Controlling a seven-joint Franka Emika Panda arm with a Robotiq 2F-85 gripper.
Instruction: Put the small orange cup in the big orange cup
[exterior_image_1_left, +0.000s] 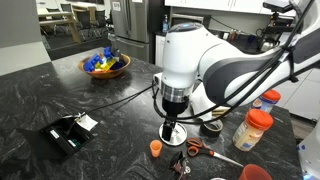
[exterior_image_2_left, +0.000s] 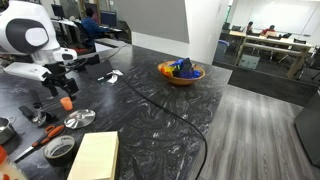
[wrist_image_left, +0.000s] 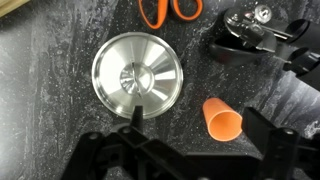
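The claw (wrist_image_left: 190, 158), nearest the wrist camera, is spread wide, holding and touching nothing. It is likely open for a grab, though not yet centred on the small orange cup (wrist_image_left: 222, 118). The cup stands on the counter at four o'clock from a steel lid (wrist_image_left: 138, 78), with scissors (wrist_image_left: 168, 10) at one, in the wrist view. The big orange cup (exterior_image_1_left: 256, 173) waits well apart.

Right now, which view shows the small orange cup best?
The wrist view: the small orange cup sits large and unobstructed beside the round metal lid. In both exterior views it is much smaller, though still plainly a cup.
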